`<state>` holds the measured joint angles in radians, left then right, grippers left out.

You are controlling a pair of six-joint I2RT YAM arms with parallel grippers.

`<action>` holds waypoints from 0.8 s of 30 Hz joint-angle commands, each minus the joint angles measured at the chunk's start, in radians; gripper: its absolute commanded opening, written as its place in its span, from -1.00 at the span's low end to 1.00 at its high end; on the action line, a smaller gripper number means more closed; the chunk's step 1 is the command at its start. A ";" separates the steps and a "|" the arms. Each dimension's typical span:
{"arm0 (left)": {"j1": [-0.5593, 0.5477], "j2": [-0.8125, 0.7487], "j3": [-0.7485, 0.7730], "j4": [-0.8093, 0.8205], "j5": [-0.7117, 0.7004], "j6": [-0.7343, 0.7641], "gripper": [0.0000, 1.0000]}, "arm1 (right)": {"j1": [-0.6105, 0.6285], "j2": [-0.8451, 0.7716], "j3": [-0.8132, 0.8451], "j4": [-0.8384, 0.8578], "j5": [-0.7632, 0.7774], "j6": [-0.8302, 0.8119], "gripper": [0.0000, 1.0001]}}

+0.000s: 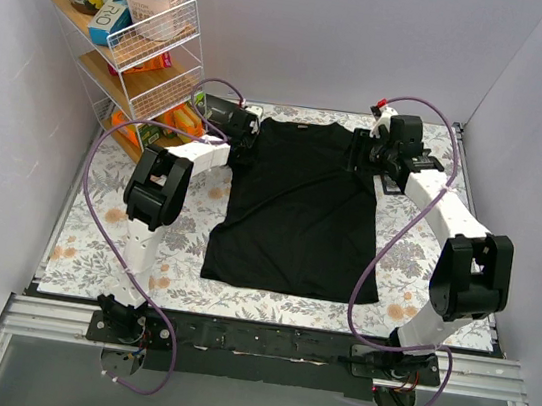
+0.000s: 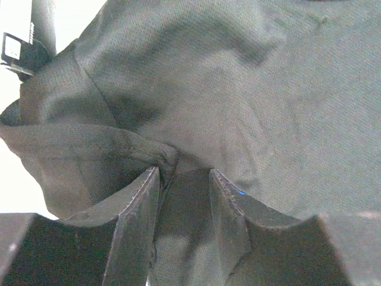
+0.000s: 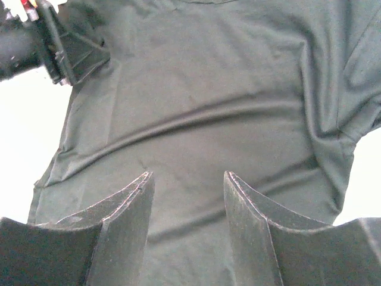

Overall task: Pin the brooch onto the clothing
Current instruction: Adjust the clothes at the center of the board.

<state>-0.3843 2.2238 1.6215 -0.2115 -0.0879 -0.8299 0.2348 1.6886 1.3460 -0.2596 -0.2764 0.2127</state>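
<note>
The clothing (image 1: pixel 301 207) is a black T-shirt lying flat on the floral cloth, collar at the far end. My left gripper (image 1: pixel 249 144) is down on its left shoulder. In the left wrist view its jaws (image 2: pixel 184 171) stand partly closed but still apart, with dark fabric (image 2: pixel 238 89) filling the gap and a ruck bunched against the left fingertip (image 2: pixel 152 179). My right gripper (image 1: pixel 361 155) hovers at the right shoulder. It is open (image 3: pixel 187 174), with only smooth shirt (image 3: pixel 208 89) below it. The brooch is out of view.
A wire shelf rack (image 1: pixel 133 32) with packets and rolls stands at the back left. It stands close to my left gripper. Grey walls close in the floral cloth (image 1: pixel 96 229) on three sides.
</note>
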 commanded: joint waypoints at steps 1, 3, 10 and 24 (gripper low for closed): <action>-0.010 0.008 0.052 -0.019 -0.088 0.034 -0.25 | -0.002 -0.084 -0.054 -0.001 -0.026 -0.022 0.16; -0.011 0.001 0.043 0.001 -0.099 0.035 -0.28 | 0.000 -0.108 -0.074 -0.010 -0.021 -0.032 0.16; -0.011 -0.062 -0.008 0.089 -0.128 0.026 -0.18 | 0.001 -0.138 -0.130 -0.040 -0.024 -0.049 0.16; -0.002 -0.044 0.012 0.150 -0.177 0.021 -0.42 | 0.011 -0.139 -0.168 -0.066 -0.027 -0.067 0.15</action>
<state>-0.3920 2.2345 1.5997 -0.0925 -0.2260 -0.8108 0.2390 1.5909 1.1927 -0.3206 -0.2913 0.1711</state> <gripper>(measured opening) 0.309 0.578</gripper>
